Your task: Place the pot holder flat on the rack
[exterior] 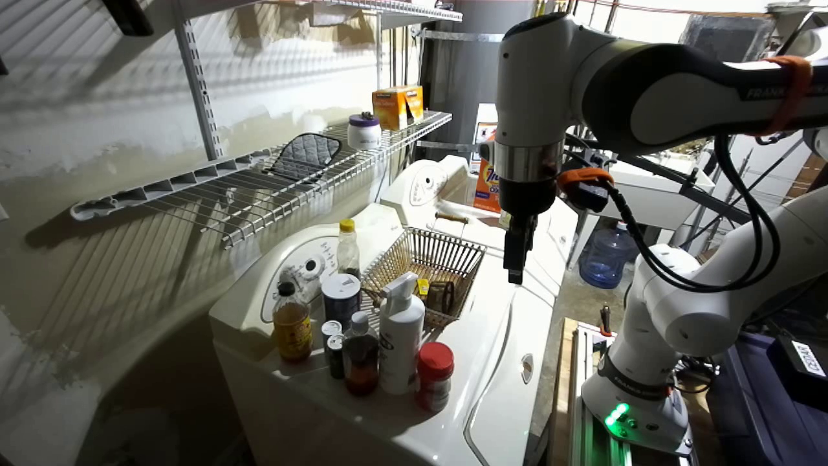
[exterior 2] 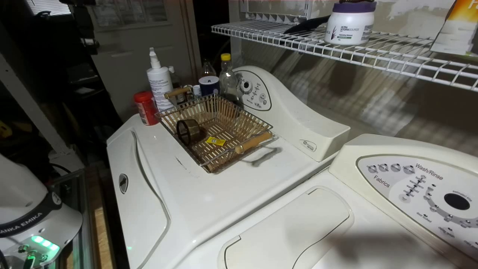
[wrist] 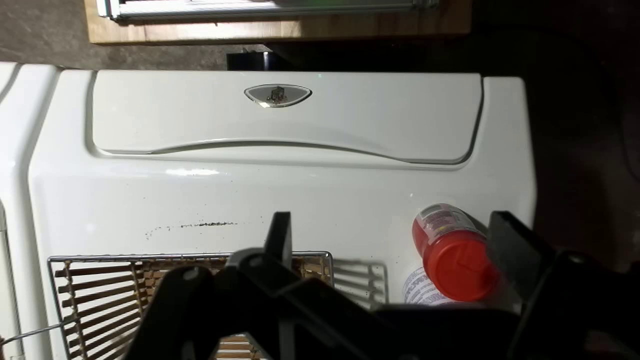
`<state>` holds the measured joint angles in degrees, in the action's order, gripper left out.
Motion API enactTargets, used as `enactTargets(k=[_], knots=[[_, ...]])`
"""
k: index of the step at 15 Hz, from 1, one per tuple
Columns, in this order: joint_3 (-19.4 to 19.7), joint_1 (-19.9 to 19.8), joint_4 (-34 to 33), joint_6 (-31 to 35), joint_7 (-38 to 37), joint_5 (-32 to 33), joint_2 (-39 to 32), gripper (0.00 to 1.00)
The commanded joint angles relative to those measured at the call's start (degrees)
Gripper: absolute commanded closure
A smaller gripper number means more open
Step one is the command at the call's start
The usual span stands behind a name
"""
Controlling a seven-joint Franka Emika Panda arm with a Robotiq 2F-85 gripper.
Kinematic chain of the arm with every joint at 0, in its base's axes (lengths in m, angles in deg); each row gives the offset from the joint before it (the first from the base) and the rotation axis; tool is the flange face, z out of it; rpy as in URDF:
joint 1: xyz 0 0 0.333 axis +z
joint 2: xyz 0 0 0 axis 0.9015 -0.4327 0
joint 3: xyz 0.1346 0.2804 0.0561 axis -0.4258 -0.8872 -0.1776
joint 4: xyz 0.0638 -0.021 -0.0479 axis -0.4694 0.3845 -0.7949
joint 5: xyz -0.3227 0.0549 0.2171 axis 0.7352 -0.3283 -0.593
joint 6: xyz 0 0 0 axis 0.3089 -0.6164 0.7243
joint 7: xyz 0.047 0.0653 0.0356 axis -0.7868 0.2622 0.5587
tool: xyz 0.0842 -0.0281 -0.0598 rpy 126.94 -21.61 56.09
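The pot holder point(exterior: 305, 157), a dark grey quilted pad, rests on the wire rack point(exterior: 336, 179) beside a white purple-lidded jar. It looks tilted, with one edge raised. In an exterior view the pot holder point(exterior 2: 308, 25) shows as a dark slanted edge on the rack point(exterior 2: 388, 62), partly hidden behind the jar. My gripper point(exterior: 515, 275) points down above the white machine's top, lower than the rack and well apart from it. In the wrist view the gripper point(wrist: 395, 230) is open, with nothing held between its fingers. The pot holder and rack are out of the wrist view.
The purple-lidded jar point(exterior: 364, 131) and an orange box point(exterior: 397, 107) stand on the rack. Below, a brown wire basket point(exterior 2: 216, 132), a red-capped jar point(exterior: 435, 375), a white spray bottle point(exterior: 401, 336) and several other bottles stand on the machine point(exterior 2: 186, 194).
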<state>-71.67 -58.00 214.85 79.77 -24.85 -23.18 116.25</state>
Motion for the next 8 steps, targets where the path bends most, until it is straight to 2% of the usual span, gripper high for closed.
enactTargets(k=[1, 6, 8], knots=[[0.2, 0.3, -0.1, -0.1, -0.1, 0.1, -0.1, 0.0], [0.3, 0.1, -0.4, 0.2, -0.2, 0.2, -0.6, 0.0], [1.4, -0.5, -2.3, 2.9, 2.7, 1.4, -3.4, 0.0]])
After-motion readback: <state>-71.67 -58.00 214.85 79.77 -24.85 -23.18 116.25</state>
